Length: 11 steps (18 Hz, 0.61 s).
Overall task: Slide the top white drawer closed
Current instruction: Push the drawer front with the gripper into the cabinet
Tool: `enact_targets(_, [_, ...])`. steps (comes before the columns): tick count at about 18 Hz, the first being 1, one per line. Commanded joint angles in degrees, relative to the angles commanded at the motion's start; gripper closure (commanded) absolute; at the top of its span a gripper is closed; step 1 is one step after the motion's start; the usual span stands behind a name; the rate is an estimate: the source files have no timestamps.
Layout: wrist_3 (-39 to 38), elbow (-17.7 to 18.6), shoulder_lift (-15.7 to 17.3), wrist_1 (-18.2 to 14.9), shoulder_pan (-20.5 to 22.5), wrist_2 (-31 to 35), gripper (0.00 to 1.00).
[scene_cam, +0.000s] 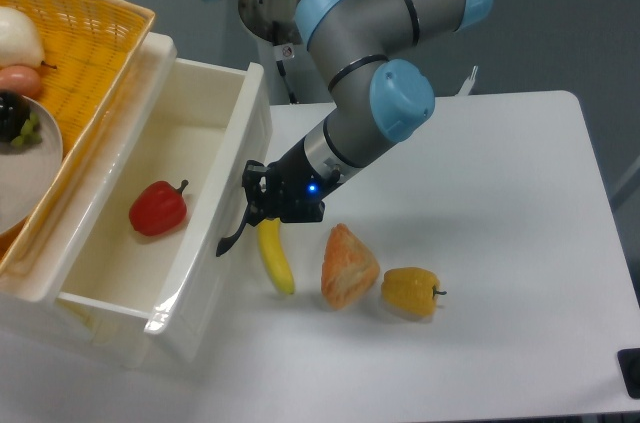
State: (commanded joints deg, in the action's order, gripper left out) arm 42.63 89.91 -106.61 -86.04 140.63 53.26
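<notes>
Item 1. Yellow woven basket (85, 28), far left, sitting on top of the cabinet and overhanging the drawer's back; it holds a plate with dark and pale foods, only partly in frame.

Item 2. The top white drawer (195, 263), left of centre, pulled out toward the table and roughly half open. Glossy white plastic, deep, with thin walls, a rounded rim and highlights on the near corner. Its curved black handle (232, 236) projects from the front face. Inside lies one red bell pepper (157, 209), loose on the floor and likely to roll if the drawer is shoved hard.

Item 3. Gripper (262, 205), black, blue light lit, pressed to the drawer front at the handle. Its fingers are closed; whether they are pinching the handle cannot be told. The low, slanted arm puts it in line with the drawer's travel, judged suited to pushing inward.

Item 4. Banana (275, 261), just beside the drawer front, below the gripper.

Item 5. Orange wedge-shaped food (347, 265), next right.

Item 6. Yellow bell pepper (410, 290), near it, on the white table (500, 243).
</notes>
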Motion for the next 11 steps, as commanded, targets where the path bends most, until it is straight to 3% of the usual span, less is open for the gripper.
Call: enact_targets(11, [0.0, 0.18, 0.0, 0.0, -2.02, -0.44, 1.0])
